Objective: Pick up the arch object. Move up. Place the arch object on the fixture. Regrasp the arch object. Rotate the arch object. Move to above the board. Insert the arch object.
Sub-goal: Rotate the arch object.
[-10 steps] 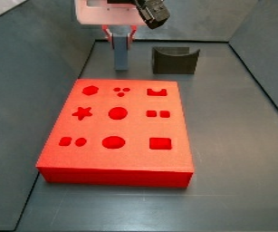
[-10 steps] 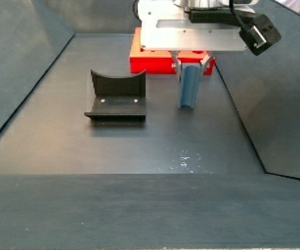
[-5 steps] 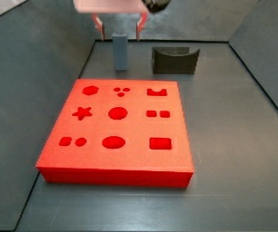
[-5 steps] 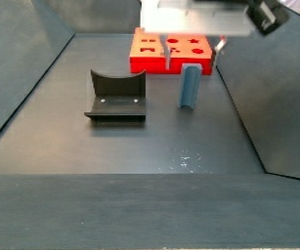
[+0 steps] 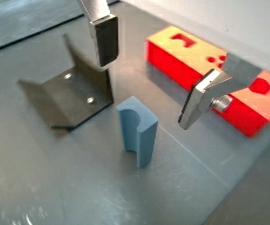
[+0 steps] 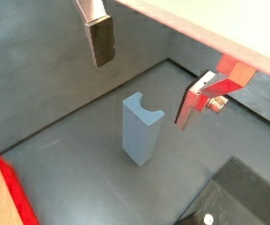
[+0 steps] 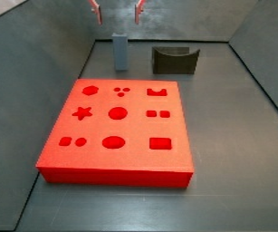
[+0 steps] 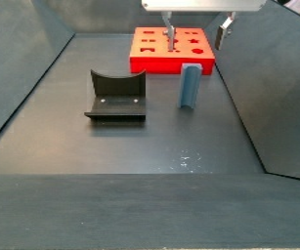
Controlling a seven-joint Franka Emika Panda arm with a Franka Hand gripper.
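No brand, label or writing can be read on anything in these views. The gripper (image 7: 117,11) hangs high above the arch object (image 7: 119,52), only its two fingertips showing at the upper edge in both side views, and nothing of the arm above them is in view apart from a strip of pale housing in a side view (image 8: 200,5). Its jaws are spread wide with nothing between them: in both wrist views the two flat silver fingers (image 5: 102,39) with dark pads stand well apart, pointing down, and the arch object (image 5: 136,132) sits on the floor below the gap, touched by neither finger (image 6: 100,40). The arch object (image 8: 191,85) is a grey-blue block standing upright on its end on the dark floor, with the curved notch at its top visible in a wrist view (image 6: 141,128). Taking this block as the landmark: the fixture (image 7: 174,60), a dark piece with a scooped top, stands on the floor just beside it, apart and not touching, seen also in another side view (image 8: 115,96) and in a wrist view (image 5: 65,91). The board (image 7: 118,127), a bright red slab with recessed star, circle, square and arch cutouts, lies flat on the floor near the block, its near edge close to the block's base but not in contact (image 8: 173,51).
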